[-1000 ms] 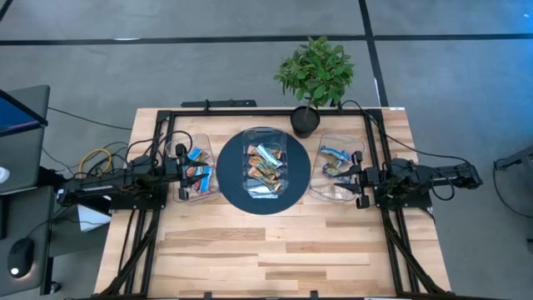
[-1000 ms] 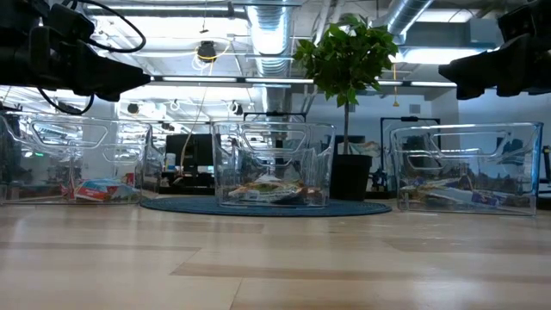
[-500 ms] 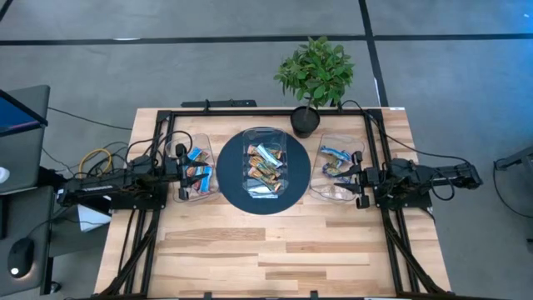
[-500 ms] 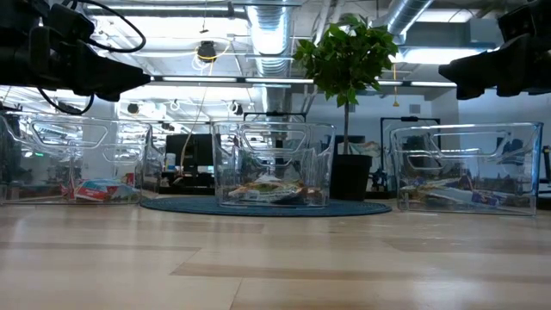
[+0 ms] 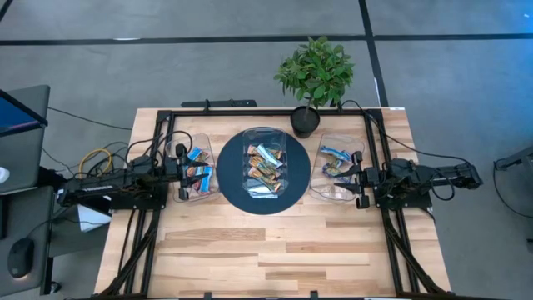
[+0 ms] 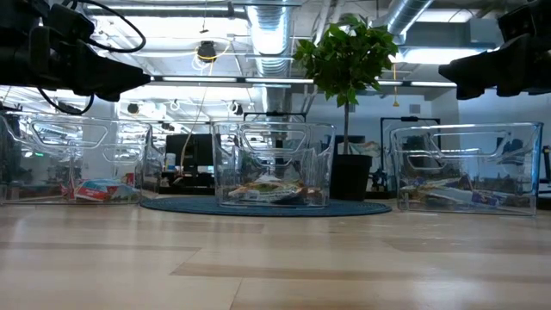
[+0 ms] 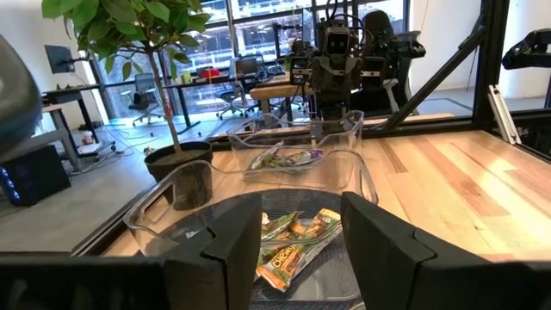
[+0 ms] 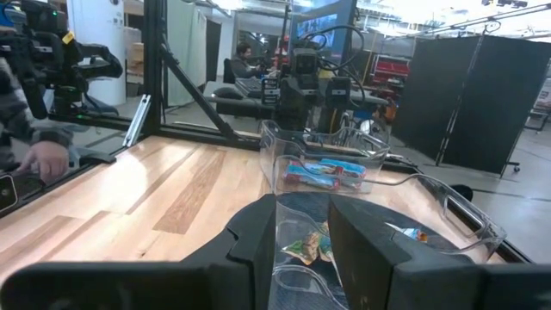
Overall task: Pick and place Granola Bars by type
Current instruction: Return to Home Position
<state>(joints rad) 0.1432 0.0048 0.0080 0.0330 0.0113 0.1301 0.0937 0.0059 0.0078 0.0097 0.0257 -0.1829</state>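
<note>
Granola bars lie in three clear tubs in a row. The middle tub [image 5: 265, 143] holds several mixed bars [image 5: 265, 163] and stands on a round dark blue mat [image 5: 229, 182]. The left tub [image 5: 196, 185] holds blue and red bars [image 5: 198, 165]. The right tub [image 5: 333, 192] holds blue and brown bars [image 5: 336, 158]. My left gripper [image 5: 181, 172] hovers open and empty above the left tub's outer edge, pointing at the middle tub's bars [image 7: 297, 241]. My right gripper [image 5: 360, 177] hovers open and empty above the right tub's outer edge, also pointing at the middle tub [image 8: 310, 245].
A potted plant [image 5: 315, 71] stands at the far edge, behind the middle and right tubs. Black frame rails [image 5: 166, 125] run along the table's left, right and far sides. Bare wooden table [image 5: 266, 250] lies toward the near edge. A person's hand [image 8: 43, 159] shows beyond the table.
</note>
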